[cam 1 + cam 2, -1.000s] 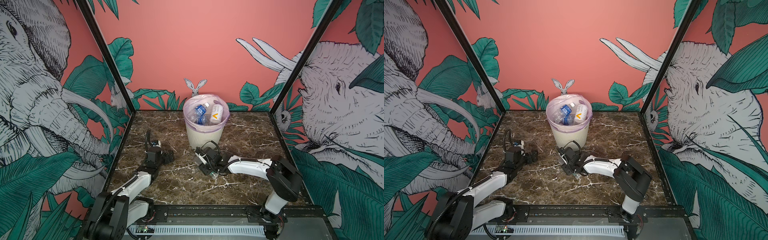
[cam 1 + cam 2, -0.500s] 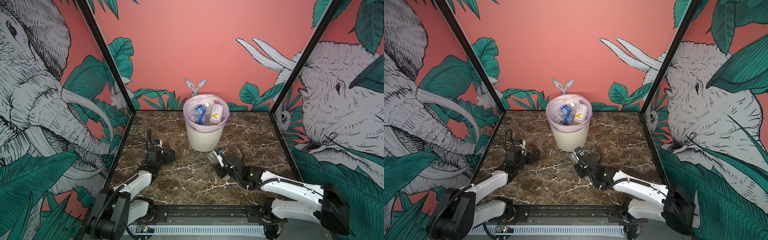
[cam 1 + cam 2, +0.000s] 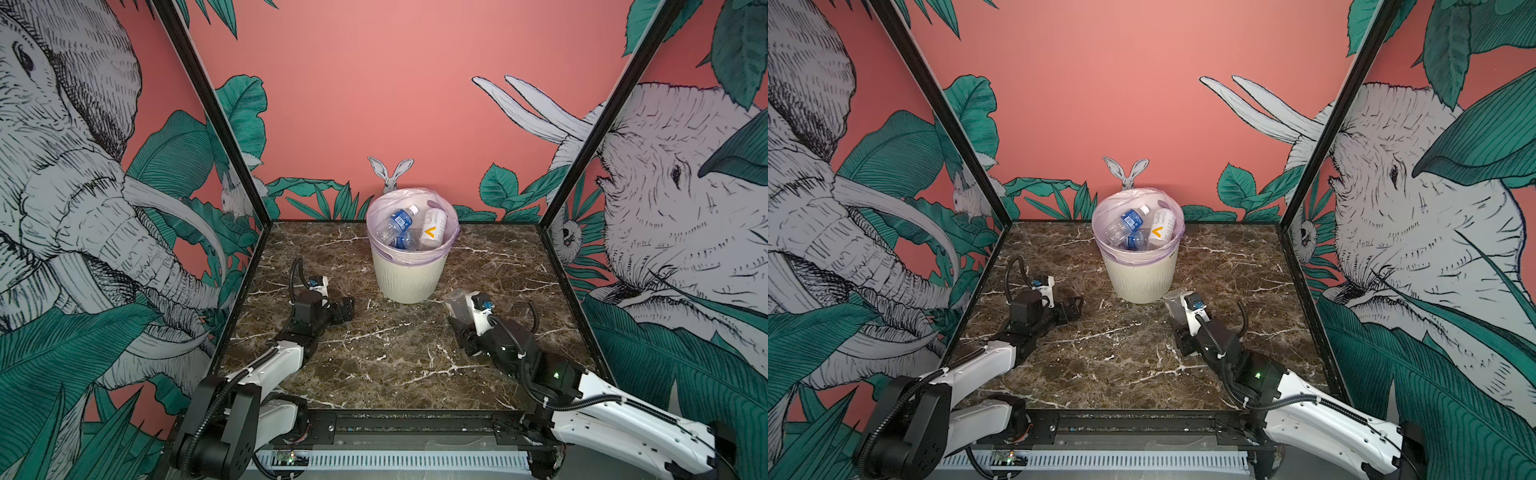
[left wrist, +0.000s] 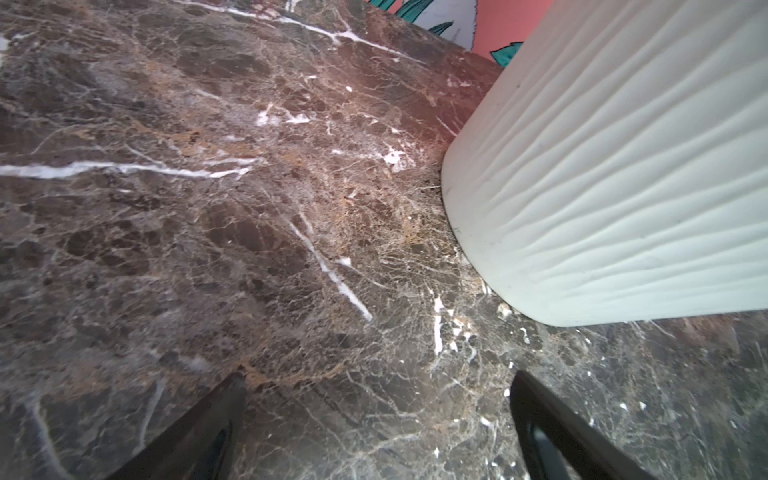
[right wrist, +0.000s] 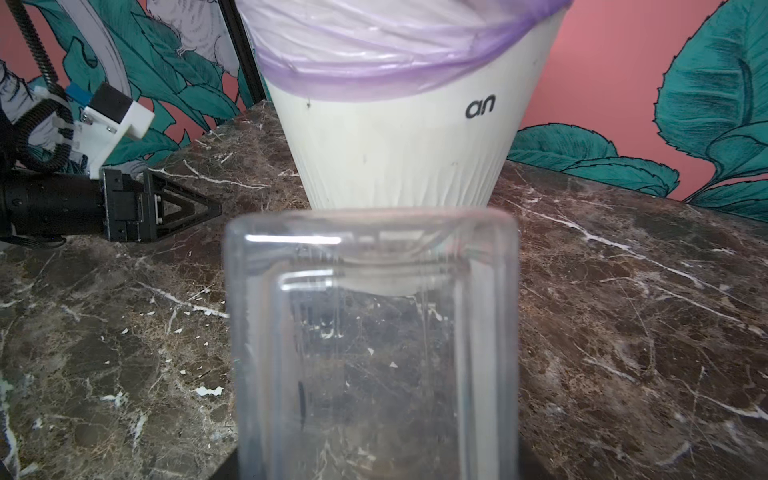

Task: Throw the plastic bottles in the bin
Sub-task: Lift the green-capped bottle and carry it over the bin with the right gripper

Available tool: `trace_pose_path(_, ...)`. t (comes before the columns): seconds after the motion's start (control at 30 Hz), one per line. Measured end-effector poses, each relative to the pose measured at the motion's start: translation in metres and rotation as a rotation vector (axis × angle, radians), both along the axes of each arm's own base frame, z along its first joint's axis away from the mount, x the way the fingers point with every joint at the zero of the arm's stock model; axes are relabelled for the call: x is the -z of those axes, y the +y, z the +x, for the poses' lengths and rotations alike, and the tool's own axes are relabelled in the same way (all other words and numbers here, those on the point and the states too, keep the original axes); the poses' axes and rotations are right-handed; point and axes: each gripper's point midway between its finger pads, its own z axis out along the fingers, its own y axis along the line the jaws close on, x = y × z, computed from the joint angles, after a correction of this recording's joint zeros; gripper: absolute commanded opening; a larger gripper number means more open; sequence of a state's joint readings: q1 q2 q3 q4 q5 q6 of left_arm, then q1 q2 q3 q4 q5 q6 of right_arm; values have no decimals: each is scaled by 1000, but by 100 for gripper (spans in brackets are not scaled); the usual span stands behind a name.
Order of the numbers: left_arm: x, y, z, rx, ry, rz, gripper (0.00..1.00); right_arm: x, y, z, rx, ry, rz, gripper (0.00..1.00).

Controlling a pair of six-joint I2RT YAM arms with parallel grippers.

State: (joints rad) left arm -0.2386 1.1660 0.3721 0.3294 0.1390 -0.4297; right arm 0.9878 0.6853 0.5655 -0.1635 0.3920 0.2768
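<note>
A: Why is the right gripper (image 3: 458, 319) clenched?
B: It grips a clear bottle (image 5: 374, 332), pointed at the bin (image 5: 399, 158) just ahead but below its rim. I'd say it needs lifting.
A: And the left gripper (image 4: 378, 376)?
B: Jaws wide and empty beside the bin's base, probably keeping clear. Other bottles (image 3: 401, 220) lie inside the bin.

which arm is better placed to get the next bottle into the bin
Right. The right gripper is shut on a clear plastic bottle just in front of the bin, so it likely only needs to lift and release. The left gripper is open and empty beside the bin.
</note>
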Motion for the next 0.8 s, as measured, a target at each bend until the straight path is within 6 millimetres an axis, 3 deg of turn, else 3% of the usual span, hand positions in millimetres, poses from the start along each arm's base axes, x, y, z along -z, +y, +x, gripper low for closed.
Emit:
trace_pose_path(0.2,-4,-4,1,18,-16,-11,100,-12,-11,-1,21,-31,-8,47)
trace_pose_path(0.3,-4,-4,1,21,-17,-13,100,-33,-13,0,30,-61,3,46)
trace_pose_path(0.5,-4,-5,1,24,-16,-14,100,-114,-2,14,54,-142,22,46)
trace_pose_path(0.63,-4,-5,1,25,-16,-15,100,-177,22,37,63,-194,10,46)
trace_pose_path(0.7,-4,-5,1,26,-16,-16,100,-207,39,58,68,-212,-2,49)
trace_pose_path(0.73,-4,-5,1,27,-14,-16,100,-225,50,75,75,-223,-1,59)
trace_pose_path(0.8,-1,-5,0,28,-6,-15,100,-252,68,114,89,-228,5,93)
